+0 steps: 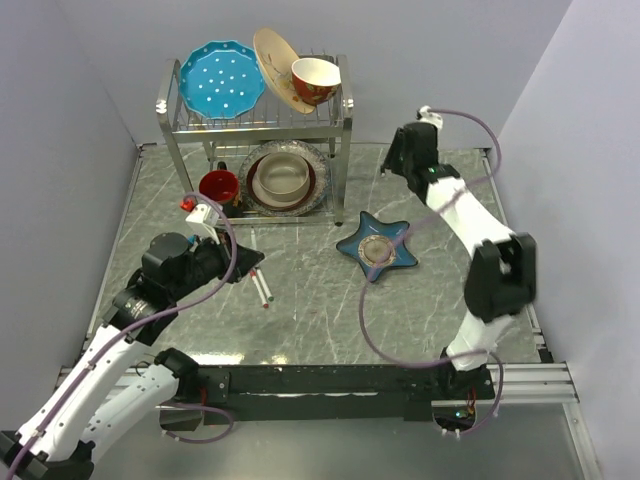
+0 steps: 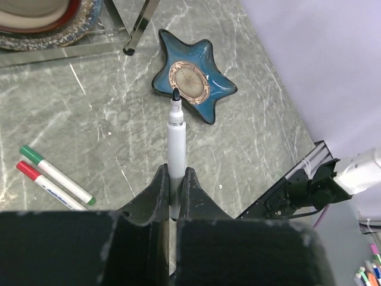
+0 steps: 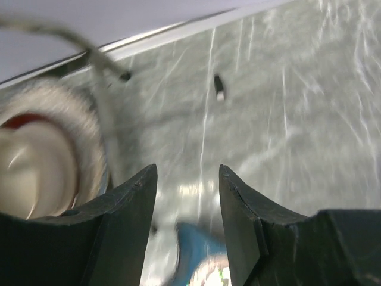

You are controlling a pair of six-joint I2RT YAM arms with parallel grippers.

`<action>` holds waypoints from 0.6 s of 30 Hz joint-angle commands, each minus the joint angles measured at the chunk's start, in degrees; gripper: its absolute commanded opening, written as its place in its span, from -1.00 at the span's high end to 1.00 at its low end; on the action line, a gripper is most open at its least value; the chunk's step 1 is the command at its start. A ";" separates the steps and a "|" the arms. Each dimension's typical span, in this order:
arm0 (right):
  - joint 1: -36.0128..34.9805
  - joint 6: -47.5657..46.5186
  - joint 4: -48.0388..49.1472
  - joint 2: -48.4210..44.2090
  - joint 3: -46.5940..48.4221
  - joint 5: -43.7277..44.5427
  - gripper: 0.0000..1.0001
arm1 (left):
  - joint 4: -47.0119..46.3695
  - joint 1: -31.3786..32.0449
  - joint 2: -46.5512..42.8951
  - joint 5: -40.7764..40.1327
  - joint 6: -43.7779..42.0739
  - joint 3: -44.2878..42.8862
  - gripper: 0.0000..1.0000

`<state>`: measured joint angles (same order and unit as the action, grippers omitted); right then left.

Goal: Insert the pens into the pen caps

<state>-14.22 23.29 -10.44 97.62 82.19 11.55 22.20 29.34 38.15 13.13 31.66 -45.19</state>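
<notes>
My left gripper (image 2: 174,173) is shut on a white-barrelled pen (image 2: 176,134) with a bare black tip. The pen points toward the blue star-shaped dish (image 2: 217,95). In the top view this gripper (image 1: 250,263) is raised over the table at the left. A green-ended pen (image 2: 56,174) and a red-ended pen (image 2: 41,180) lie side by side on the table to its left in the left wrist view. My right gripper (image 3: 186,170) is open and empty, raised at the far right (image 1: 392,162). A tiny dark cap (image 3: 219,87) lies on the table beyond it.
A metal dish rack (image 1: 255,110) stands at the back with a blue plate, a tan plate and a bowl on top. Under it are a red mug (image 1: 218,185) and stacked dishes (image 1: 283,180). The star dish (image 1: 377,248) sits mid-table. Walls close both sides.
</notes>
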 commanded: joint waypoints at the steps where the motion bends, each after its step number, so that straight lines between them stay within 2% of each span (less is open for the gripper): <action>1: 1.82 -4.13 -5.72 12.74 14.63 3.04 -0.07 | -0.49 -0.08 -1.76 -0.56 -1.87 0.01 0.98; 2: 2.00 -4.04 -6.52 15.46 19.97 2.69 -0.06 | -0.66 -0.08 -2.46 -0.56 -1.78 0.10 0.98; 6: 2.88 -3.78 -8.11 28.28 30.38 1.64 -0.06 | -1.10 -0.08 -4.40 -1.00 -1.86 0.36 0.98; 9: 2.88 -5.00 -9.07 35.06 36.89 1.28 -0.05 | -0.93 -0.08 -5.45 -1.44 -1.95 0.19 0.98; 11: 3.93 -3.26 -12.93 38.77 44.58 -1.17 -0.04 | -0.93 -0.08 -5.89 -1.61 -1.95 0.19 0.98; 14: 4.29 -2.46 -14.87 42.21 48.14 -3.29 -0.05 | -0.75 -0.08 -6.16 -1.35 -1.95 -0.07 0.98; 18: 4.46 4.02 -14.17 42.30 45.51 -1.36 -0.06 | -1.19 -0.08 -6.16 -0.74 -1.60 -0.25 0.98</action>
<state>-10.31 21.58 -24.10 141.12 126.08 9.37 22.17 29.34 32.36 12.12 30.65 -44.86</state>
